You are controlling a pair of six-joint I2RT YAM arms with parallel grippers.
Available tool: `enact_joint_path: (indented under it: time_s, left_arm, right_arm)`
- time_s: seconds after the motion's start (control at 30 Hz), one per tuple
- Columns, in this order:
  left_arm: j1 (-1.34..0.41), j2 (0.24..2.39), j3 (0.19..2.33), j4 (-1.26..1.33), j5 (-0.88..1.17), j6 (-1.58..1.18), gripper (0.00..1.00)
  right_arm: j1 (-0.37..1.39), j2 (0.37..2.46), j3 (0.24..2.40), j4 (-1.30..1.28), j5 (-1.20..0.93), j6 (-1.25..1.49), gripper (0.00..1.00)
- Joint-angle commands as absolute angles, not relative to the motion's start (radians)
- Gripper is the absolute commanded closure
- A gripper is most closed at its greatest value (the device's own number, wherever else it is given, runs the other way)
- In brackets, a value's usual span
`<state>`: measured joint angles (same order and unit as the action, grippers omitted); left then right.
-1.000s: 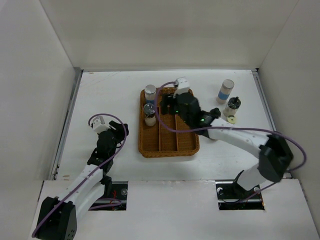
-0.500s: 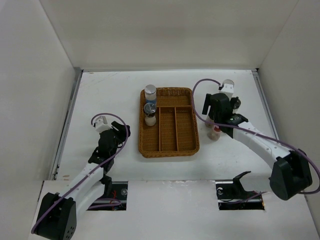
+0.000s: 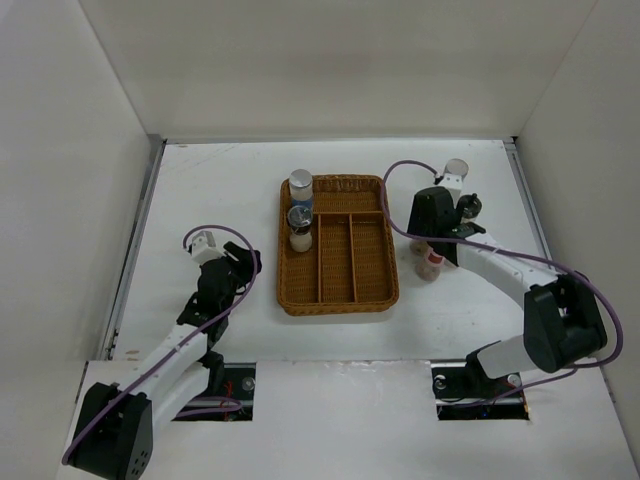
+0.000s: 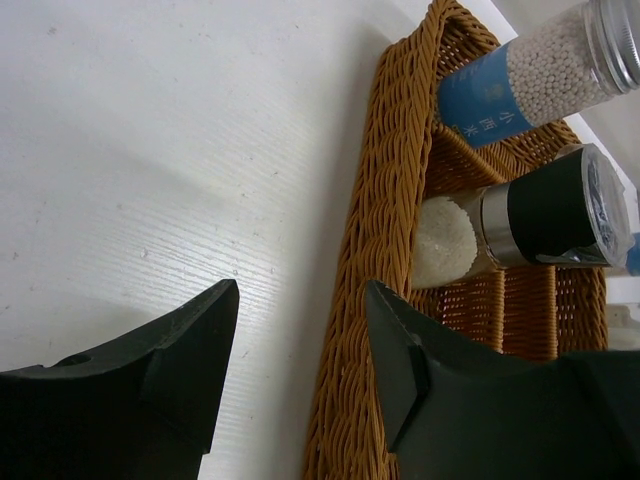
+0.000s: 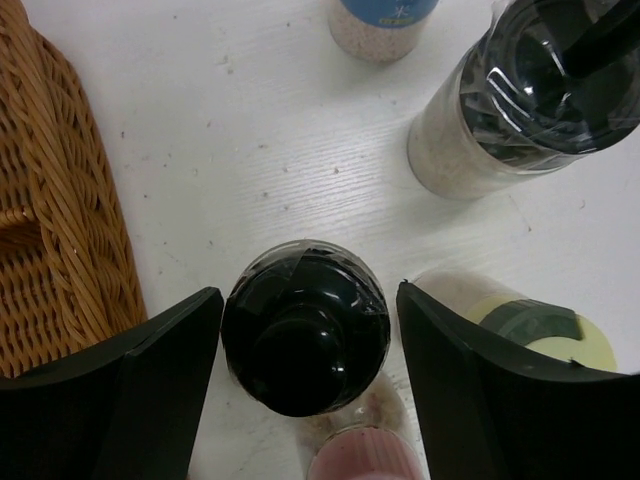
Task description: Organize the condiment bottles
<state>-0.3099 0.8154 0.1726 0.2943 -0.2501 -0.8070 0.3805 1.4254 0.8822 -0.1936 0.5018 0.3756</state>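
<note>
We record right gripper [image 5: 310, 298] pointing down astride a dark-capped jar [image 5: 305, 345] (grip undeterminable); left gripper [image 4: 300, 290] low beside tray [image 4: 368, 200], parted, empty.

Before me, a rectangular brown woven wicker tray [image 3: 367, 260], split by wicker walls into long compartments, sits at the middle of the white wood-grained desk [image 3: 220, 200]. Plain white walls [image 3: 300, 70] rise along the desk's far and side edges.

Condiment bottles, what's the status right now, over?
Left gripper open, empty, beside wicker tray. Right gripper open astride dark-capped bottle, outside tray. Two bottles in tray's left compartment. Pink-capped bottle, cream-capped bottle crowd it.
</note>
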Motion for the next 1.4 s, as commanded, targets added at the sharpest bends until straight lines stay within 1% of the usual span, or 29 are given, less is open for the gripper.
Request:
enact_joint_path:
  time_s: [0.0,0.03,0.17,0.3,0.47,0.6,0.7,0.83,0.97,1.37]
  left_arm:
    - [-0.311,0.825,0.221,0.324,-0.241,-0.801,0.48]
    - [-0.311,0.828,0.221,0.325,-0.241,-0.802,0.48]
    - [-0.315,0.834,0.222,0.328,-0.244,-0.802,0.48]
    - [-0.315,0.838,0.224,0.33,-0.247,-0.805,0.48]
    - [-0.32,0.839,0.232,0.33,-0.245,-0.807,0.48]
    - [-0.321,0.822,0.233,0.321,-0.248,-0.81,0.49]
    - [-0.321,0.81,0.227,0.311,-0.247,-0.821,0.49]
    - [-0.311,0.807,0.23,0.295,-0.232,-0.854,0.49]
    - [-0.303,0.804,0.226,0.293,-0.232,-0.854,0.49]
    - [-0.283,0.798,0.212,0.287,-0.224,-0.858,0.49]
  right_arm:
    - [0.377,1.424,0.904,-0.15,0.485,0.394,0.26]
    - [0.377,1.425,0.905,-0.149,0.48,0.394,0.28]
    - [0.377,1.405,0.914,-0.135,0.489,0.408,0.43]
    - [0.38,1.329,0.914,-0.046,0.518,0.391,0.47]
    - [0.421,1.243,0.969,0.032,0.532,0.335,0.47]
    - [0.543,1.232,1.008,0.02,0.512,0.325,0.47]
    - [0.661,1.236,1.011,0.014,0.457,0.357,0.47]
    - [0.812,1.276,1.031,0.029,0.376,0.428,0.47]
    - [0.91,1.337,1.084,0.058,0.353,0.433,0.47]
    - [0.998,1.568,1.183,0.103,0.328,0.428,0.47]
